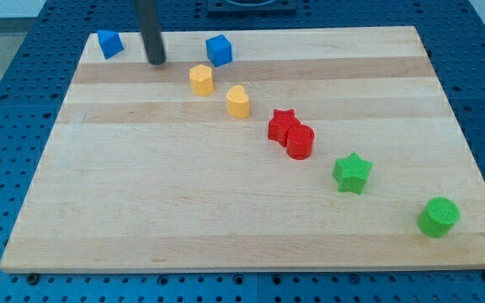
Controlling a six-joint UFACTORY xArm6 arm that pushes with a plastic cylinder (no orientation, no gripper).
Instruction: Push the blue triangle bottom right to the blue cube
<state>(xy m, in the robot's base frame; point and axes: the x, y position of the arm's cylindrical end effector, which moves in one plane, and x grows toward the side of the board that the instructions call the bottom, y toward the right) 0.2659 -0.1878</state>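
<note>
A: Two blue blocks flank my tip, which rests on the wooden board near the view's top edge. It is a plain dark rod with no jaws to spread or press together, and it pinches nothing.

B: Which blue block lies closer?

A: The blue triangle sits up and to the view's left of my tip, near the board's top left corner, close but apart from the rod. The blue cube stands farther off to the view's right, also along the top edge. My tip is between them, touching neither.

B: And beyond those?

A: Just below and left of the blue cube is a yellow hexagon-like block; a second yellow block, rounded like a heart, lies down and right of it. Further along the same diagonal a red star touches a red cylinder. Well apart from them, a green star follows, and a green cylinder sits near the board's bottom right corner. A blue perforated table surrounds the board.
</note>
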